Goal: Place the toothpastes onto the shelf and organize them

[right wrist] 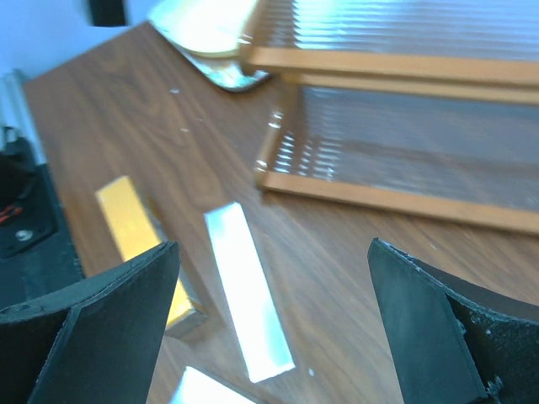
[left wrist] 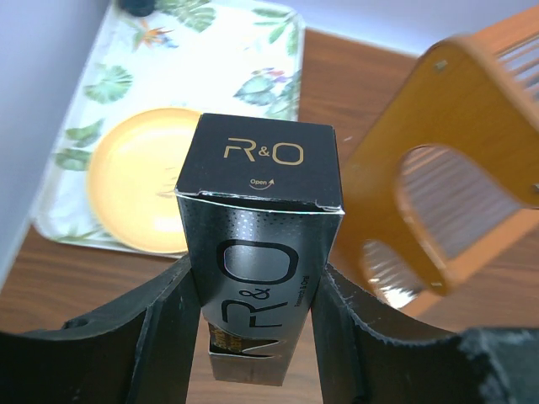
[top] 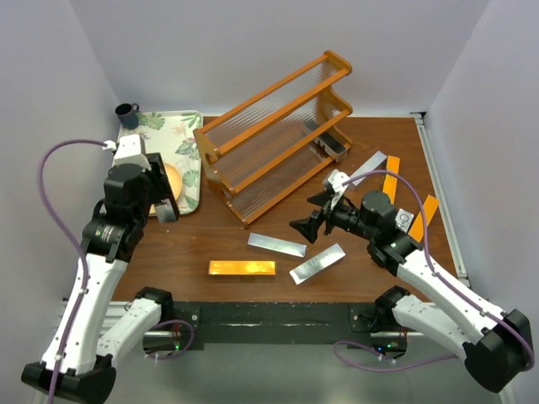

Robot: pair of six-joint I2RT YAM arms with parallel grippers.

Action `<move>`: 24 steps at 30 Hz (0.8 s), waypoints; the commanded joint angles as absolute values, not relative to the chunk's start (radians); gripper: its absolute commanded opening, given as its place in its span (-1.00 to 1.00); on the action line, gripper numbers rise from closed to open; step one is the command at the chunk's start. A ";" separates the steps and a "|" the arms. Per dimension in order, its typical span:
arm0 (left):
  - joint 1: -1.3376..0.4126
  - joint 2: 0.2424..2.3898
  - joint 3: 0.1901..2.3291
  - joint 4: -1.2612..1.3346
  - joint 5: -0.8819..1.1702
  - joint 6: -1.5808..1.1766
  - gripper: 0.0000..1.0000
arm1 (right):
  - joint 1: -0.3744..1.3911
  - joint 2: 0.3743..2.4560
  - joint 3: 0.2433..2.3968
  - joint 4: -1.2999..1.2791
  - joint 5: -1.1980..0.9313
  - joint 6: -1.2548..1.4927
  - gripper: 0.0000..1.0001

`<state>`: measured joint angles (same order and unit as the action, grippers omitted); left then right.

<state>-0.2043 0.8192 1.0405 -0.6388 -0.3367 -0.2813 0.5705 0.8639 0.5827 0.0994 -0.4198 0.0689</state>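
The left arm rises well left of the shelf point(top: 269, 168). The left gripper point(left wrist: 253, 286) is clamped on a dark carton point(left wrist: 261, 244) (printed R&O), which juts past the fingertips. The right arm reaches toward the shelf's front with the right gripper point(top: 313, 215) spread wide and empty. A silver carton point(top: 276, 244) lies on the table before the shelf, just below and apart from that gripper.

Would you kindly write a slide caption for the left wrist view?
Left end effector grips a dark R&O toothpaste carton near the floral tray and shelf.
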 commanded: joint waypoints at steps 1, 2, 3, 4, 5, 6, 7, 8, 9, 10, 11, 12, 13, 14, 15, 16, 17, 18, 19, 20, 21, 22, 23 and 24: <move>-0.202 0.720 1.017 -0.545 -0.219 -0.510 -0.99 | 0.643 0.885 0.589 0.210 -0.456 0.098 0.97; -0.202 0.701 1.006 -0.531 -0.204 -0.535 -0.99 | 0.656 0.896 0.589 0.227 -0.453 0.100 0.97; -0.202 0.681 0.982 -0.522 -0.165 -0.558 -0.99 | 0.685 0.905 0.592 0.235 -0.446 0.107 0.97; -0.202 0.642 0.968 -0.509 -0.147 -0.601 -0.99 | 0.701 0.914 0.595 0.244 -0.431 0.110 0.97; -0.202 0.623 0.953 -0.487 -0.129 -0.626 -0.99 | 0.719 0.936 0.597 0.259 -0.422 0.112 0.97; -0.202 0.606 0.924 -0.476 -0.092 -0.650 -0.99 | 0.756 0.943 0.600 0.267 -0.408 0.115 0.97; -0.202 0.579 0.910 -0.460 -0.077 -0.702 -1.00 | 0.778 0.954 0.601 0.278 -0.394 0.117 0.97; -0.202 0.565 0.896 -0.454 -0.057 -0.728 -0.99 | 0.799 0.971 0.603 0.297 -0.359 0.117 0.97; -0.202 0.554 0.870 -0.450 -0.029 -0.751 -0.99 | 0.839 0.982 0.609 0.307 -0.342 0.118 0.97; -0.202 0.539 0.858 -0.443 -0.019 -0.803 -0.99 | 0.857 0.991 0.612 0.314 -0.327 0.118 0.97; -0.202 0.529 0.844 -0.437 -0.006 -0.824 -0.99 | 0.873 0.999 0.615 0.334 -0.292 0.118 0.97; -0.204 0.516 0.818 -0.433 0.018 -0.845 -0.99 | 0.909 1.017 0.621 0.345 -0.275 0.117 0.97; -0.204 0.509 0.802 -0.420 0.026 -0.880 -0.99 | 0.926 1.026 0.624 0.356 -0.256 0.117 0.97; -0.204 0.502 0.789 -0.411 0.035 -0.897 -1.00 | 0.960 1.037 0.627 0.380 -0.220 0.117 0.97; -0.204 0.488 0.758 -0.397 0.054 -0.911 -0.99 | 0.978 1.052 0.633 0.394 -0.197 0.117 0.97; -0.204 0.483 0.746 -0.384 0.057 -0.942 -0.99 | 0.995 1.061 0.637 0.409 -0.174 0.115 0.97; -0.204 0.476 0.733 -0.377 0.060 -0.962 -0.99 | 1.012 1.071 0.638 0.440 -0.149 0.117 0.97; -0.204 0.465 0.703 -0.364 0.081 -0.980 -1.00 | 1.046 1.093 0.644 0.455 -0.100 0.115 0.97; -0.204 0.457 0.689 -0.333 0.090 -1.008 -1.00 | 1.061 1.106 0.649 0.471 -0.078 0.115 0.97; -0.204 0.453 0.675 -0.324 0.101 -1.028 -1.00 | 1.089 1.118 0.652 0.503 -0.055 0.114 0.97; -0.206 0.443 0.649 -0.310 0.121 -1.043 -1.00 | 1.101 1.133 0.661 0.517 -0.035 0.109 0.97; -0.206 0.439 0.637 -0.290 0.130 -1.069 -1.00 | 1.115 1.159 0.667 0.526 -0.003 0.109 0.97; -0.206 0.437 0.626 -0.281 0.138 -1.080 -1.00 | 1.123 1.175 0.673 0.552 0.017 0.106 0.97; -0.206 0.433 0.605 -0.270 0.158 -1.092 -1.00 | 1.138 1.189 0.687 0.558 0.026 0.103 0.97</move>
